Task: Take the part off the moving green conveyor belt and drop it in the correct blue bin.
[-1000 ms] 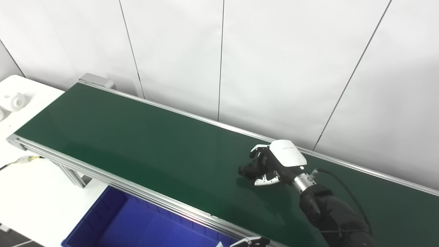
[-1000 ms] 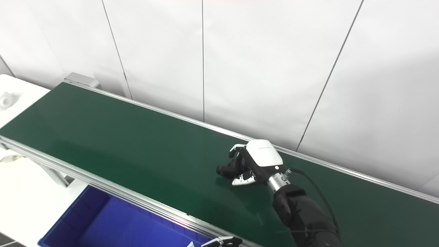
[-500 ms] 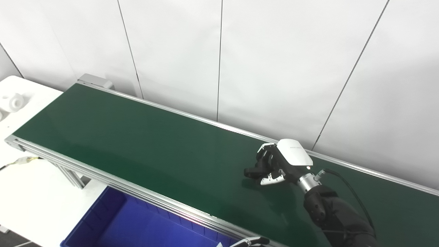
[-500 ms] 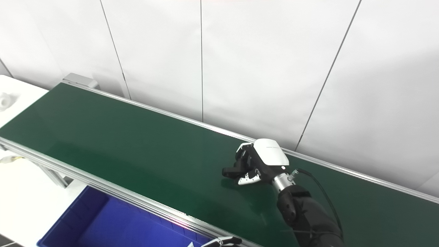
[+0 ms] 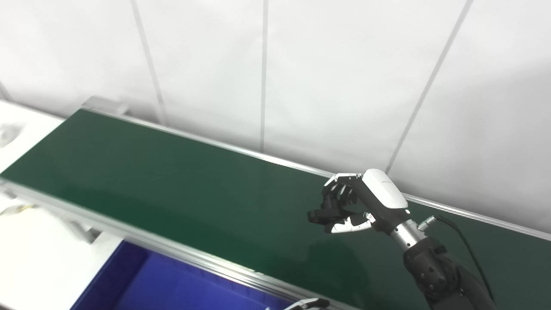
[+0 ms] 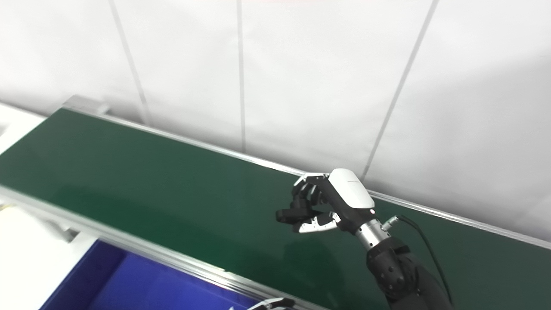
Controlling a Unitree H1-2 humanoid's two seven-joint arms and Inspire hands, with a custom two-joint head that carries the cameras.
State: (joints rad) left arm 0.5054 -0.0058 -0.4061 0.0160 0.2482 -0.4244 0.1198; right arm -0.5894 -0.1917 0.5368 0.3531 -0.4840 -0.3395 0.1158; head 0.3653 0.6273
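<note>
My right hand (image 5: 357, 202) is raised a little above the green conveyor belt (image 5: 172, 181), right of its middle. Its fingers are curled shut against the thumb on a small dark part (image 5: 317, 215) that sticks out to the left of the fingertips; the same shows in the right eye view (image 6: 286, 214). No other part lies on the visible belt. Only a sliver of my left hand (image 5: 306, 304) shows at the bottom edge, below the belt's near rail, and its state is hidden. A blue bin (image 5: 142, 284) stands below the near rail at the bottom left.
The belt's aluminium near rail (image 5: 129, 232) runs between the belt and the bin. A white panelled wall (image 5: 275, 64) stands right behind the belt. A white table (image 5: 26, 258) lies at the left, with a blurred white object (image 5: 8, 129) on it.
My right hand has lifted off the belt with its fingers still curled on the dark part, and tilted upward. The whole picture has shifted, so the camera has moved.
</note>
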